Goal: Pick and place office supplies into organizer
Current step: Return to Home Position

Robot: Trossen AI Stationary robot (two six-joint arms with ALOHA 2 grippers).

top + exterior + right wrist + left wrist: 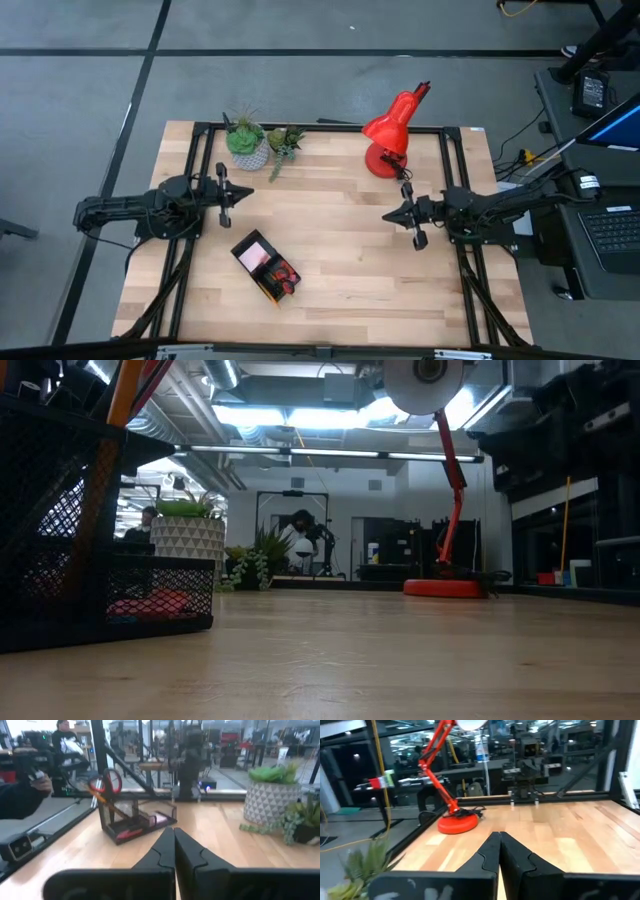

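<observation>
Both arms sit at the table's (pixel 340 270) sides, left gripper (pixel 245 192) and right gripper (pixel 388 216) pinched closed, empty; the organizer (pixel 60 480) stands nearer the left.

Smooth wood table (pixel 340 285), black mesh organizer (pixel 60 470), glossy red lamp (pixel 386 130)

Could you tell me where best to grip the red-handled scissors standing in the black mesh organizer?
I'd take the red-handled scissors by their handle loops, from above: those stand clear above the black mesh organizer, whose walls enclose the blades.
</observation>
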